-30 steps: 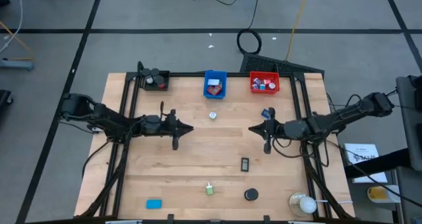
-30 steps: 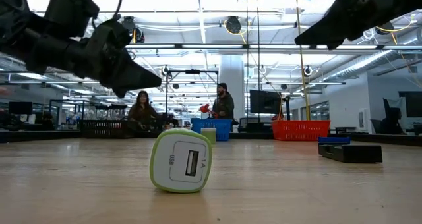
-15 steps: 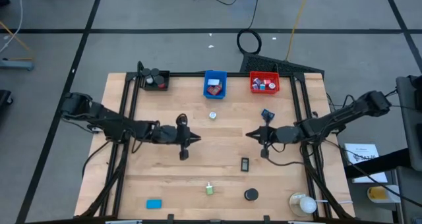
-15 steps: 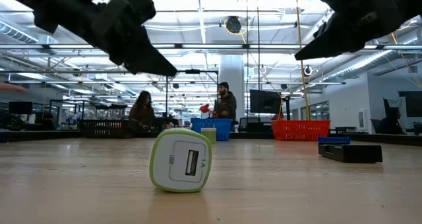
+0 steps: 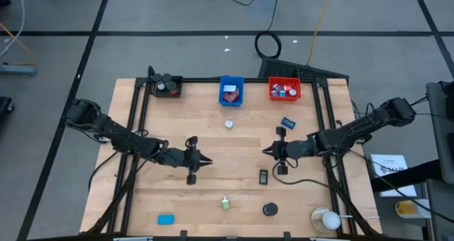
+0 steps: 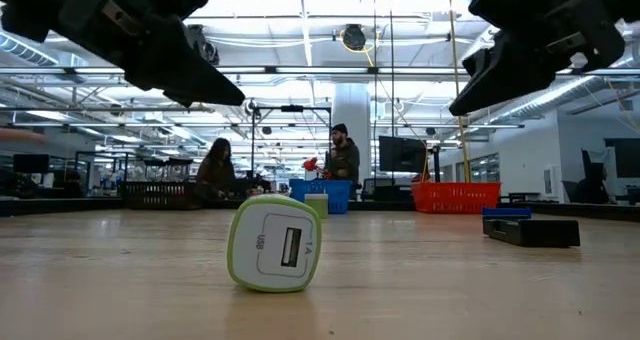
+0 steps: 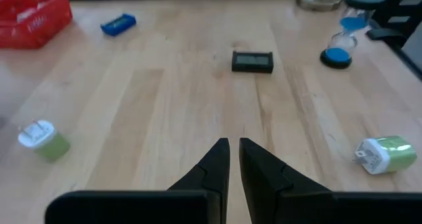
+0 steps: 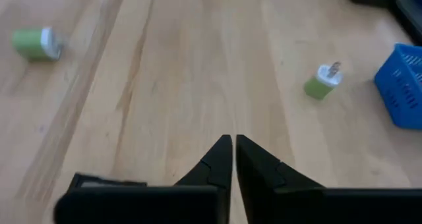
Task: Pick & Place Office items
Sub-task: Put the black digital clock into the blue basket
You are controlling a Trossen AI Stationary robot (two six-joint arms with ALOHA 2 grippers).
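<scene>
Left gripper [image 5: 206, 161] and right gripper [image 5: 265, 151] hover mid-tabletop, both closed and empty. Low view: the green-white USB charger [image 6: 275, 245] lies nearest. Left wrist view: a small black item [image 7: 252, 61] ahead — we judge approach; next, open and descend.

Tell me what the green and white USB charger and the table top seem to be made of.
The green and white USB charger looks like moulded plastic with a smooth satin finish: rounded corners and a soft sheen. The pale table top looks like wood, probably joined strips with a matt finish: long grain lines run between boards of differing tone.
</scene>
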